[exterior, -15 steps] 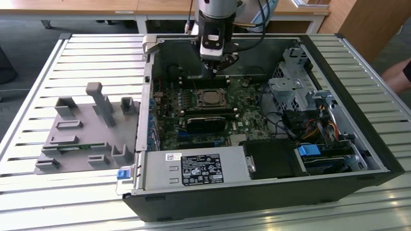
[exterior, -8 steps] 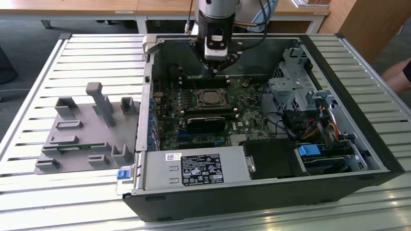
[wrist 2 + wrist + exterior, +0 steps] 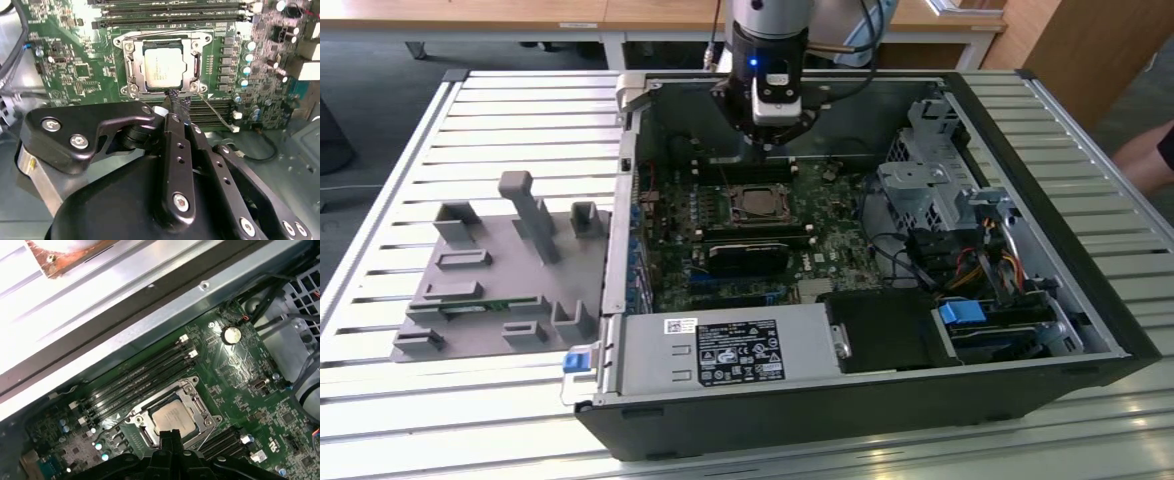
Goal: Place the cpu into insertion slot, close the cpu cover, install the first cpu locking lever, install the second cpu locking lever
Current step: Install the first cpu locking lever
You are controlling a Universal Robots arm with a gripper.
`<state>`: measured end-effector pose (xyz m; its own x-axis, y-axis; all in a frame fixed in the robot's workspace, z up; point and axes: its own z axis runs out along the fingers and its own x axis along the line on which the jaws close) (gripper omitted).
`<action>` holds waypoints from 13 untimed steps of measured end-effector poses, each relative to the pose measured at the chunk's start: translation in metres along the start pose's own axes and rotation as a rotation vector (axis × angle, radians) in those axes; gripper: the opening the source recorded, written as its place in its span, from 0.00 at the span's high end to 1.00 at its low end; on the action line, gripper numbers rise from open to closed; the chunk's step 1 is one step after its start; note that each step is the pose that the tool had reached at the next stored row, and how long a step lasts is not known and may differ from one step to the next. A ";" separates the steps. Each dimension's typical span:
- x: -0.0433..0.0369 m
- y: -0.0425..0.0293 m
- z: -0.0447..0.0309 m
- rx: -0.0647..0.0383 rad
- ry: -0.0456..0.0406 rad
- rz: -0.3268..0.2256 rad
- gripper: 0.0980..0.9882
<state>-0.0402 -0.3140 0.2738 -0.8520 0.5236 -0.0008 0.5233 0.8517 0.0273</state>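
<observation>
cpu [image 3: 161, 65]: seated in insertion slot [image 3: 131, 70], mid circuit board [image 3: 75, 75]; cpu cover [image 3: 193, 60] apparently down over it. Pincer [image 3: 172, 106]: tips together, nothing held, at slot's edge; cpu lies straight ahead of tips.

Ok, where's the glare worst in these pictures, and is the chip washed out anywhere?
First wrist view: the silvery metal case wall blows out to white, while the pale silver-beige square cpu stays readable. Second wrist view: the cpu is evenly lit, with a soft sheen. Exterior view: the slatted metal table glares; the black computer case is dim inside.
</observation>
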 end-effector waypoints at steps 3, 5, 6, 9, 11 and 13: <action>0.0000 0.0000 0.0001 0.000 0.0014 -0.052 0.99; 0.0000 0.0000 0.0001 0.000 0.0022 -0.081 0.99; 0.0000 0.0000 0.0001 0.000 0.0026 -0.093 0.99; 0.0000 0.0000 0.0001 0.000 0.0037 -0.134 0.99; 0.0000 0.0000 0.0001 0.000 0.0043 -0.158 0.99; 0.0000 0.0000 0.0001 0.000 0.0049 -0.179 0.99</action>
<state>-0.0402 -0.3139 0.2737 -0.9316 0.3634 -0.0009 0.3633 0.9313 0.0274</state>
